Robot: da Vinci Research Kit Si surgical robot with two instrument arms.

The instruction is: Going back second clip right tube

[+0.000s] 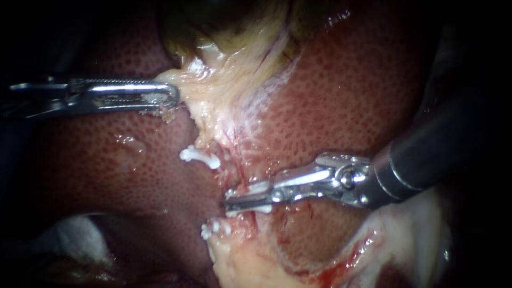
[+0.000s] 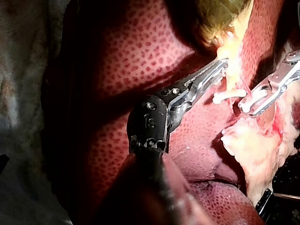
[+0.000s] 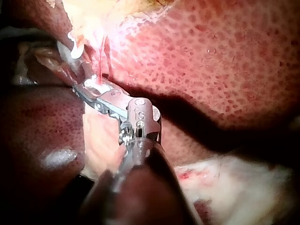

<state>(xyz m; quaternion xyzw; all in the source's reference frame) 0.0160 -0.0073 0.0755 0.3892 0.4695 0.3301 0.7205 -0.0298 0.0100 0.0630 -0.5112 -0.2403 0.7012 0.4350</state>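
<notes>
Backing away from the tube (image 1: 236, 172) is the step in hand, by my judgement. The right instrument (image 1: 230, 201) has its jaws nearly closed on a white clip (image 1: 255, 188) astride that tube; I cannot tell if this is the right tube. The next move calls for the jaws to part, then a straight withdrawal along the shaft. The left instrument (image 1: 169, 96) grips pale tissue (image 1: 176, 79) under the gallbladder (image 1: 224, 21). The liver (image 1: 346, 96) is wet and mottled. Room is tight: an upper clip (image 1: 200, 156) and a lower clip (image 1: 214, 228) sit close by.
</notes>
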